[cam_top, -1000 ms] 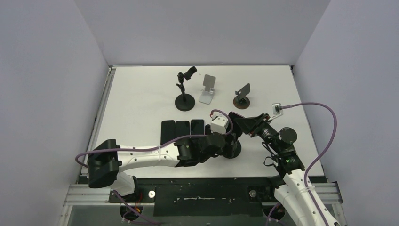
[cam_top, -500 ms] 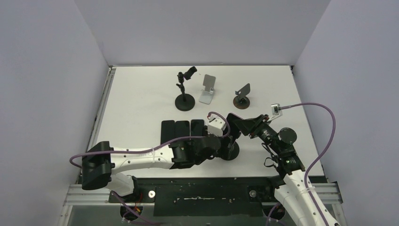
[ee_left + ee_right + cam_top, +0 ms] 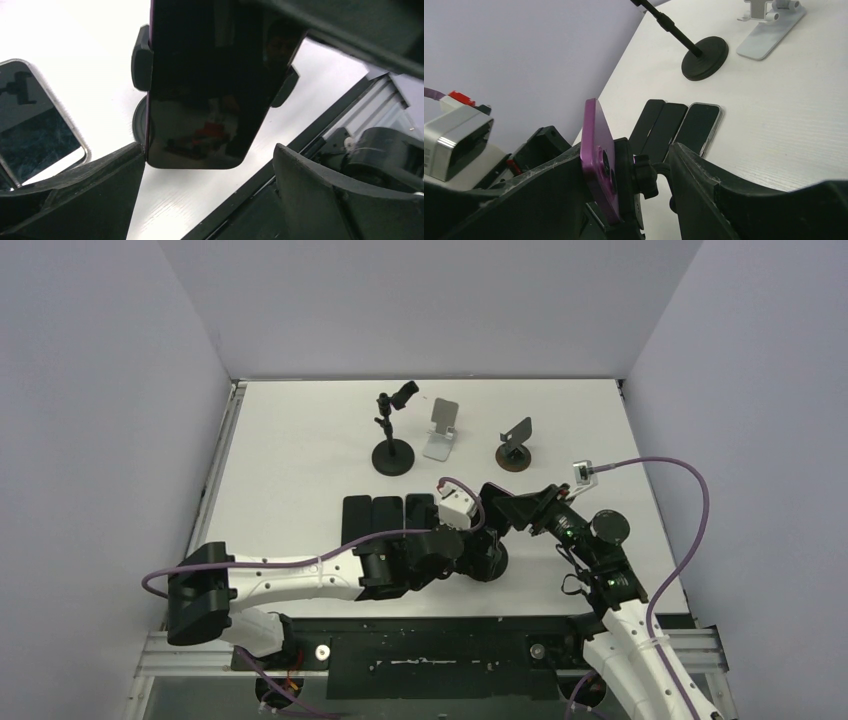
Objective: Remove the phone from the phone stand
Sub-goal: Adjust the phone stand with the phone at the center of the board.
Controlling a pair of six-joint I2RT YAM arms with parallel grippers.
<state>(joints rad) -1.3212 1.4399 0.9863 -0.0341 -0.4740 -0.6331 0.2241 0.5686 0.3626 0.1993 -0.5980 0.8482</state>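
Observation:
A phone in a purple case [image 3: 595,145] stands upright in the clamp of a black phone stand [image 3: 628,175] near the table's front edge. Its dark screen [image 3: 215,85] fills the left wrist view. The stand's round base [image 3: 491,562] shows in the top view. My left gripper [image 3: 207,172] is open, with its fingers either side of the phone's lower end; the left finger [image 3: 100,185] is close to the phone's corner. My right gripper [image 3: 624,155] is open and straddles the phone and the clamp's knob [image 3: 645,176] from behind.
Three dark phones lie flat side by side [image 3: 390,515], just left of the stand, also in the right wrist view [image 3: 674,130]. At the back stand a black round-base holder [image 3: 392,455], a white stand [image 3: 441,430] and a small brown-base stand [image 3: 516,445]. A black rail [image 3: 430,640] borders the front edge.
My left arm has shifted slightly left and away from the phone, its gripper opening wider. My right gripper has edged left toward the phone. The phone has stayed in the stand.

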